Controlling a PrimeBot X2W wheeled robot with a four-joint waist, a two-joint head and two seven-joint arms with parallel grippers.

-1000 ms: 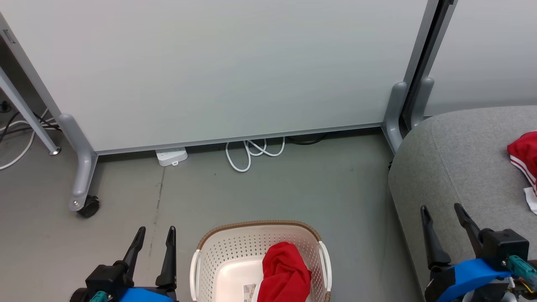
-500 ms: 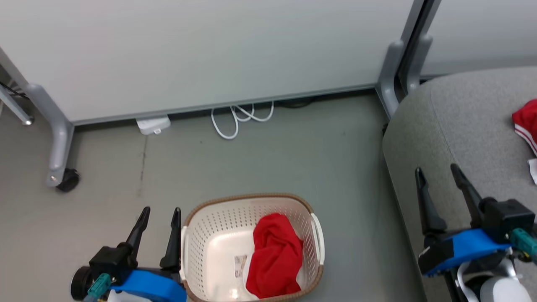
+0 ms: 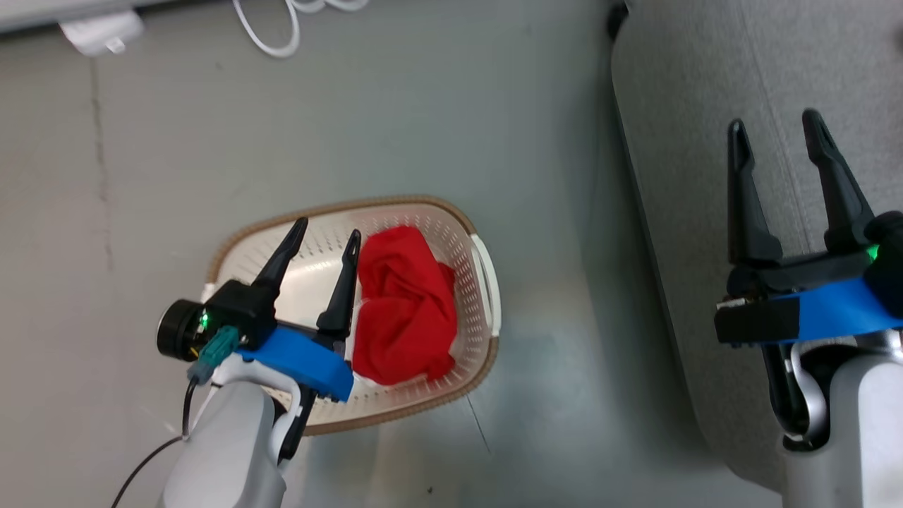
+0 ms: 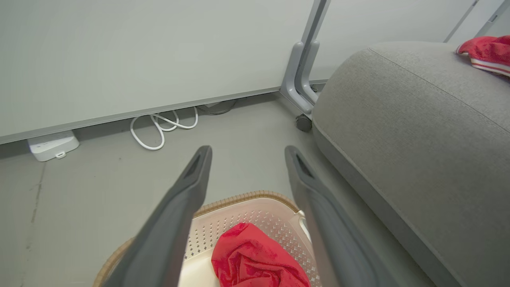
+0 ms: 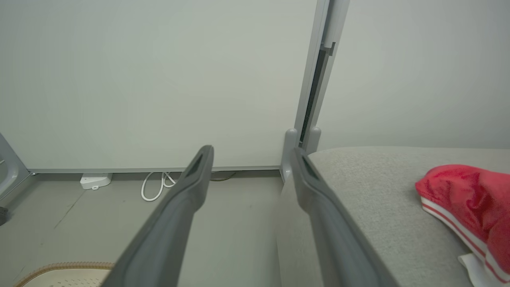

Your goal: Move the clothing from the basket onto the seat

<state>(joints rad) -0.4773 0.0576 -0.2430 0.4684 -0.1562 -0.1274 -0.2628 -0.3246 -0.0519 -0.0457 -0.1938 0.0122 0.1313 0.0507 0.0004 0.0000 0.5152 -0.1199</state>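
A crumpled bright red piece of clothing (image 3: 402, 310) lies in the right half of the cream perforated basket (image 3: 476, 233) with a brown rim, which stands on the floor. My left gripper (image 3: 328, 229) hangs open over the basket's left half, just left of that garment (image 4: 255, 261), with nothing between its fingers. The grey seat (image 3: 695, 106) rises to the right of the basket. Above the seat's near edge my right gripper (image 3: 774, 123) is open and empty. Another red garment with a white striped band (image 5: 464, 205) rests on the seat (image 5: 374, 199) at the far right (image 4: 484, 52).
A pale partition wall (image 4: 139, 52) on grey wheeled legs (image 4: 299, 79) closes off the far side. A white power strip (image 4: 51, 144) and a looped white cable (image 4: 161, 125) lie at its foot. Grey floor (image 3: 353, 113) spreads around the basket.
The head view has tipped downward, so the whole scene slid up. My left gripper now stands over the basket instead of beside it. Both grippers stay open.
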